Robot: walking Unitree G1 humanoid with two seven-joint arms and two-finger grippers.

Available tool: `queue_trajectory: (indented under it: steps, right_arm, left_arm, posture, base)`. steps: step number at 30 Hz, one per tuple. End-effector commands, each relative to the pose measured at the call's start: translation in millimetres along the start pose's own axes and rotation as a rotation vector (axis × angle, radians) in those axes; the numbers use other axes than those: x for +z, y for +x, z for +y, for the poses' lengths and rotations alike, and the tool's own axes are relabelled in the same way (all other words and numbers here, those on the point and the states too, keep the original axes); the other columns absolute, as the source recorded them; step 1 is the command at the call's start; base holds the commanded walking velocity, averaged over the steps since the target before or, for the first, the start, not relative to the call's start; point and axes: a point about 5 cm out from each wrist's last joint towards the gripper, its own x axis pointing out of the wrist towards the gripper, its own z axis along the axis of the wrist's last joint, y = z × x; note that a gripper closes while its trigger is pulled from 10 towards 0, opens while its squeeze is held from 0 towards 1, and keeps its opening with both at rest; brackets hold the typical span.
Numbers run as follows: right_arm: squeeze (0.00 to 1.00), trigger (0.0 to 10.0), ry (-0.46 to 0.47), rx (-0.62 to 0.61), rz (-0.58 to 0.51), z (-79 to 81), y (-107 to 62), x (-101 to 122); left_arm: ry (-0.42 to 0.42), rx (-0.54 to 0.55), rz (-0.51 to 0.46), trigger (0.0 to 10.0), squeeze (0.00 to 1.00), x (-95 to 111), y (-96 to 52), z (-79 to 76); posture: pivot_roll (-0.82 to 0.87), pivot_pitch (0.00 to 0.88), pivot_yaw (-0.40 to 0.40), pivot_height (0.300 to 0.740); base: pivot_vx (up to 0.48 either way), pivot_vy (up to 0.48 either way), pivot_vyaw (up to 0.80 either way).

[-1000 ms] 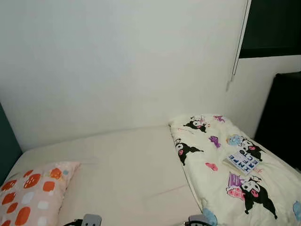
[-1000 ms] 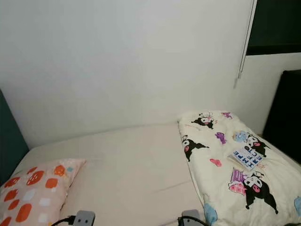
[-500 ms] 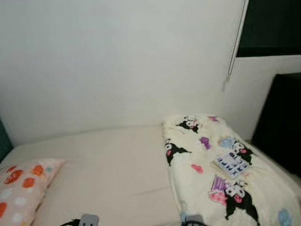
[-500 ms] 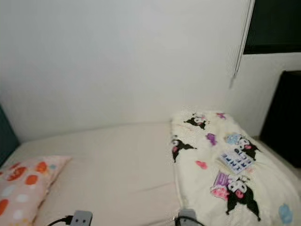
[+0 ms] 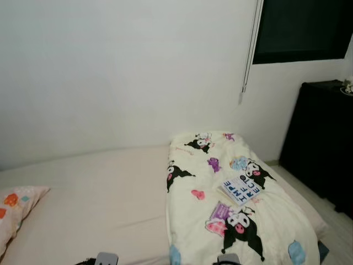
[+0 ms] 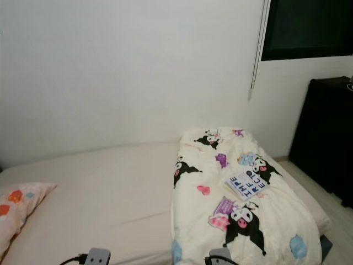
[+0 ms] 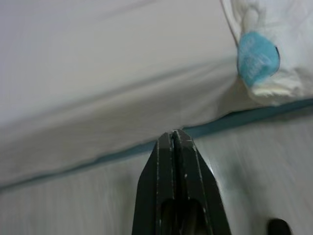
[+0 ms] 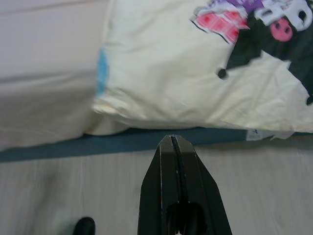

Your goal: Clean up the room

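A low bed (image 5: 110,193) is faced, its bare cream sheet taking up the middle of the head view. A cartoon-print quilt (image 5: 237,210) is bunched over the bed's end toward 3 o'clock, and a small book (image 5: 240,190) lies on top of it, near its middle. A spotted pillow (image 5: 16,212) is seen at 9 o'clock, at the bed's other end. A black cabinet (image 5: 322,143) stands at 3 o'clock against the wall, under a dark window (image 5: 303,27).

The left gripper (image 7: 175,139) is held low over the floor by the bed's edge, fingers pressed together and empty. The right gripper (image 8: 172,144) is likewise closed on nothing, pointed at the quilt's near hem.

Judging by this, the step in hand is an approach to the bed; nothing is grasped yet. The next move probably calls for the book to be lifted off, or the quilt's hem pinched and drawn toward 9 o'clock. Either way the fingers must be spread first.
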Motion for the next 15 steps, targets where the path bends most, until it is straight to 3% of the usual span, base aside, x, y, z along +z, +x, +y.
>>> queue_trajectory:
  steps: [1, 15]
  right_arm:
    - [0.00, 10.0, 0.013, -0.002, 0.009, -0.4, -0.3, -1.1]
    - [0.00, 10.0, 0.022, 0.001, 0.016, 0.0, -0.7, -2.2]
  left_arm:
    - [0.018, -0.007, 0.012, 10.0, 0.00, -1.5, -0.5, 0.6]
    - [0.020, -0.008, 0.017, 10.0, 0.00, -2.4, -2.3, 1.9]
  posture:
    - [0.01, 0.091, 0.023, 0.740]
    - [0.02, 0.102, 0.025, 0.740]
  base:
    - [0.000, -0.435, 0.59]
    - [0.000, -0.434, 0.72]
